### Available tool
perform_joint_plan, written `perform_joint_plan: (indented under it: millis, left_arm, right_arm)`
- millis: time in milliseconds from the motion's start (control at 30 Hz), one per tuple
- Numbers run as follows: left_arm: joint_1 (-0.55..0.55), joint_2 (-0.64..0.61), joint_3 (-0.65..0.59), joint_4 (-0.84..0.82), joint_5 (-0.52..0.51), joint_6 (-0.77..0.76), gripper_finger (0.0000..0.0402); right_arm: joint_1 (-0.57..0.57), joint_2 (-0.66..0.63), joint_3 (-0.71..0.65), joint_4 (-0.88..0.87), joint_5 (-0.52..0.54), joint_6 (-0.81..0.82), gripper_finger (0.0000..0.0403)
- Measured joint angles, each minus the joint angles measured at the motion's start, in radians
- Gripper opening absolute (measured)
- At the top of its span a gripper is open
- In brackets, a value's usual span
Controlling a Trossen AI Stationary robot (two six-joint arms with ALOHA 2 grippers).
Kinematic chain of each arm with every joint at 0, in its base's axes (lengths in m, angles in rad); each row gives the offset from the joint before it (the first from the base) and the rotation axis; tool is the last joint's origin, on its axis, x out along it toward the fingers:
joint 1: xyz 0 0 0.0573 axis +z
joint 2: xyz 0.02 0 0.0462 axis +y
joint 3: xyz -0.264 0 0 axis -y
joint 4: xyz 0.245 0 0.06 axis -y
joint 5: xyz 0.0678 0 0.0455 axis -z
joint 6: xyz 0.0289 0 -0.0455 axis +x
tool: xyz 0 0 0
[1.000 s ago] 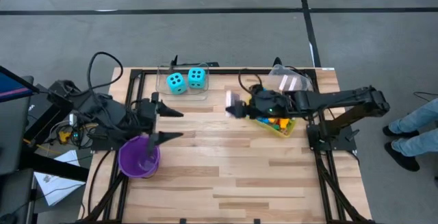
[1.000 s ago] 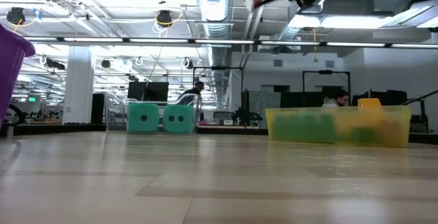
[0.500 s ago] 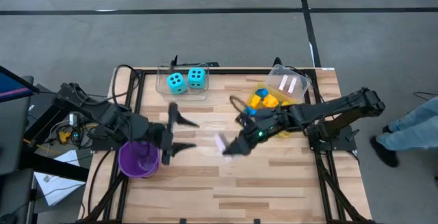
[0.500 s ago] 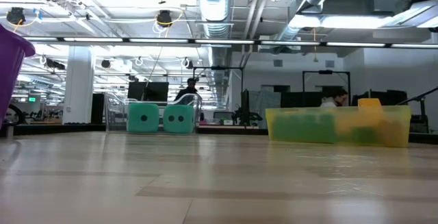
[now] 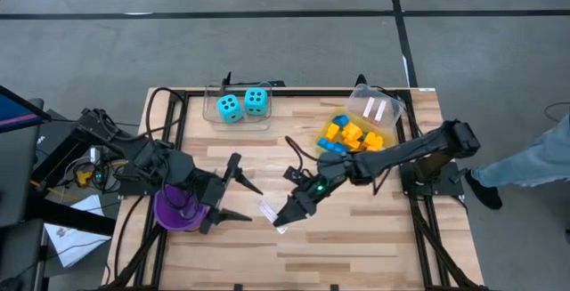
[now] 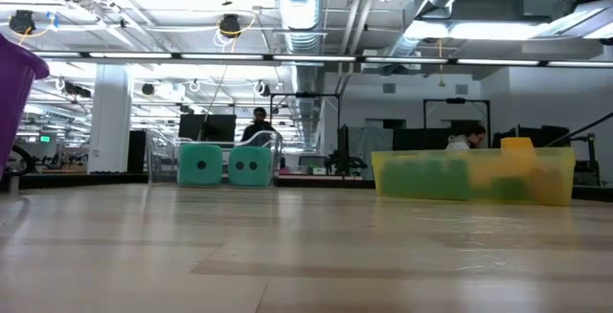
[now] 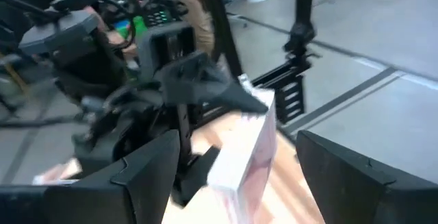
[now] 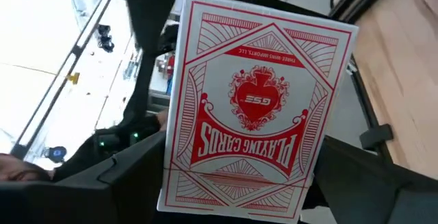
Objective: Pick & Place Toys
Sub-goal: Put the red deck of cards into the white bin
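In the high view the right arm reaches from the right edge toward the lower middle of the frame, stretched high over the wooden table (image 5: pixel 356 229). Its right gripper (image 5: pixel 278 219) pinches a pack of playing cards (image 5: pixel 267 210) between its fingers. The right wrist view shows that pack (image 8: pixel 256 107) filling the frame, red-and-white printed face toward the camera, held between the two dark fingers.

Just to the left, the left arm bends in from the left edge, and the left gripper (image 5: pixel 239 191) stands spread, its two fingers pointing toward the pack and apart from it. In the left wrist view the pack (image 7: pixel 246 159) shows edge-on between the left arm's own spread fingers, with the right gripper clamped on it.

A purple cup (image 5: pixel 178 209) sits under the left arm at centre left.

Farther up the frame, a yellow bin (image 5: pixel 378 141) at upper right holds a heap of yellow, orange and blue bricks (image 5: pixel 347 135); a clear piece of rigid plastic lies beside it. At upper centre two cyan dice (image 5: pixel 242 104) stand side by side; the low view shows both dice (image 6: pixel 223 165) and the bin (image 6: pixel 474 176).
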Motion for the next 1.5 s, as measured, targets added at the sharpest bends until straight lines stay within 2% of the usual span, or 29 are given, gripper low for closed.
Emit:
perform_joint_plan:
  millis: [233,333,533,633,733,833,967,1067,1167,1500]
  left_arm:
    - [0.009,0.000,0.000,-0.047,0.058,-0.105,0.0287]
    - [0.034,0.000,0.000,-0.063,0.133,-0.174,0.0287]
    - [0.075,0.000,0.000,-0.045,0.146,-0.193,0.0284]
    - [0.098,0.000,0.000,-0.046,0.215,-0.195,0.0274]
    - [0.113,0.000,0.000,-0.039,0.236,-0.199,0.0252]
    - [0.127,-0.001,0.000,-0.026,0.236,-0.198,0.0213]
    - [0.141,-0.002,0.000,-0.026,0.237,-0.198,0.0134]
    - [0.157,0.000,0.000,-0.030,0.289,-0.191,0.0062]
    - [0.181,0.000,0.000,-0.032,0.357,-0.193,0.0059]
    - [0.193,-0.010,0.000,-0.039,0.357,-0.214,0.0059]
  right_arm:
    - [-0.002,0.049,0.000,0.156,0.005,0.048,0.0324]
    - [-0.001,0.041,0.001,0.150,0.030,0.044,0.0324]
    - [-0.003,0.032,0.034,0.153,0.054,0.007,0.0324]
    - [-0.009,0.044,0.049,0.148,0.054,-0.010,0.0324]
    - [-0.011,0.045,0.054,0.149,0.053,-0.013,0.0324]
    - [-0.017,0.044,0.055,0.149,0.053,-0.016,0.0324]
    - [-0.023,0.044,0.055,0.150,0.053,-0.016,0.0324]
    - [-0.023,0.044,0.055,0.150,0.047,-0.009,0.0324]
    - [-0.026,0.045,0.055,0.152,0.049,-0.005,0.0325]
    - [-0.028,0.044,0.055,0.155,0.102,0.016,0.0336]
